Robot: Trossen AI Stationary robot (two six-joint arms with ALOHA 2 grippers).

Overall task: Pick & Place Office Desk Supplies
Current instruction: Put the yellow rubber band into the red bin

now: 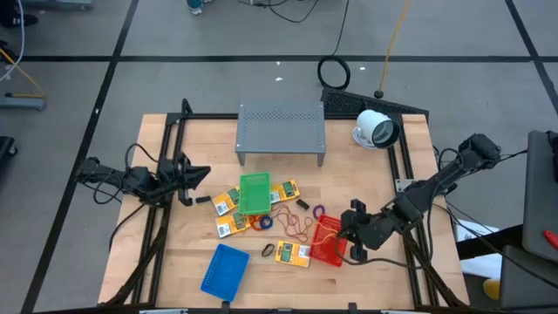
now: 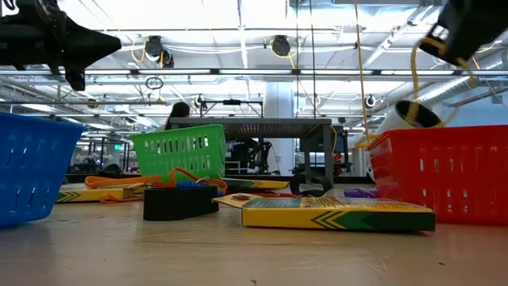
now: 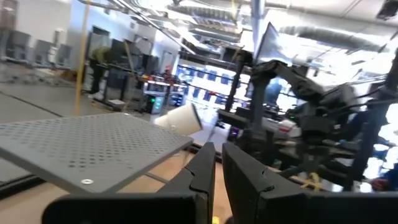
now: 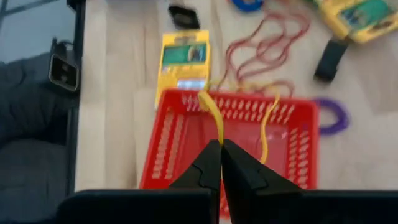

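My right gripper (image 4: 220, 163) hangs over the red basket (image 4: 180, 146) near the table's right front, its two fingers pinched tight on a thin yellow rubber band (image 4: 214, 115). The band loops out from between my fingertips and dangles above the basket's open interior; in the low view it hangs as a yellow loop (image 2: 414, 67) above the red basket (image 2: 444, 179). Just beyond the basket lies a yellow packet with a green label (image 4: 183, 59), and beside that a tangle of red rubber bands (image 4: 264, 46) and a purple ring (image 4: 333, 115) on the wood. My left gripper (image 1: 193, 177) waits at the table's left edge, raised, its fingers (image 3: 202, 171) nearly together with only a narrow slit between them and nothing held.
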